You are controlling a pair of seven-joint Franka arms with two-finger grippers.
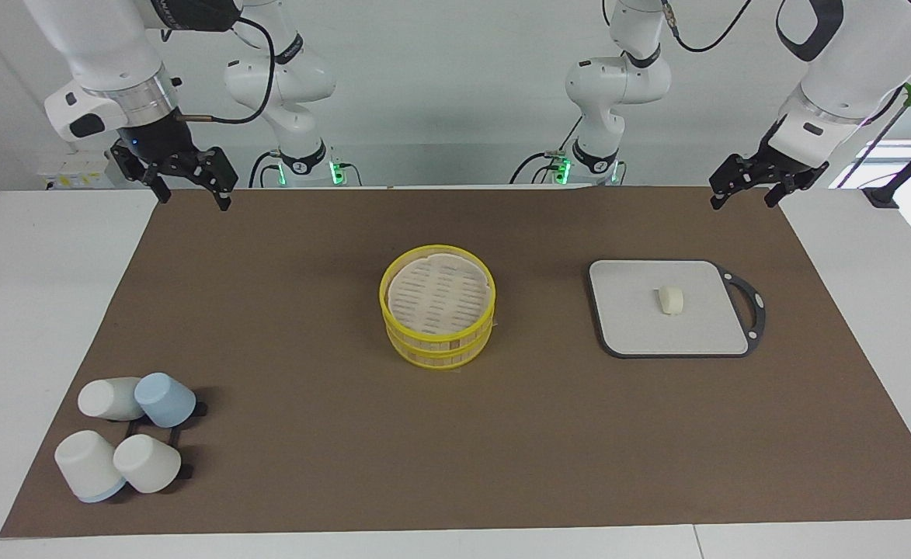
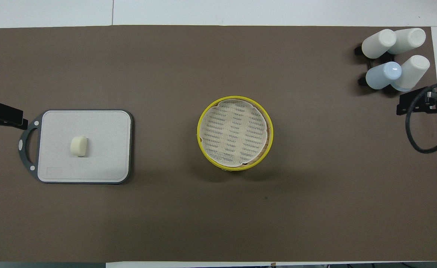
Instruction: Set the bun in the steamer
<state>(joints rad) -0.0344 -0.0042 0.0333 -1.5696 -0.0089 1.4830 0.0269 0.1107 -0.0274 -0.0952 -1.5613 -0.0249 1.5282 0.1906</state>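
— Brown matte sheet (image 1: 455, 435) covers the white table (image 1: 36, 310); report the surface items.

— Steamer (image 1: 437, 336): round, yellow-rimmed, tan slatted sides in two stacked tiers, pale slotted floor; it stands at the sheet's centre. Cutting board (image 1: 641, 326): flat pale rectangle with rounded corners, dark rim and a loop handle; it lies toward the left arm's end. Four smooth tapered cups (image 1: 125, 442), white and pale blue, sit on a black rack toward the right arm's end, farther from the robots than the steamer.

— Bun position and axis?

— Bun (image 1: 671, 300): small, cream-white, soft and rounded with flattened ends; it rests near the middle of the cutting board, well apart from the steamer; its long axis runs roughly toward and away from the robots.

— Grippers?

— Left gripper (image 1: 742, 194): raised near the middle of the sheet's left end, fingers spread, holding nothing; the bun lies well apart from them. Right gripper (image 1: 195, 194): raised near the middle of its own end, fingers apart, holding nothing.
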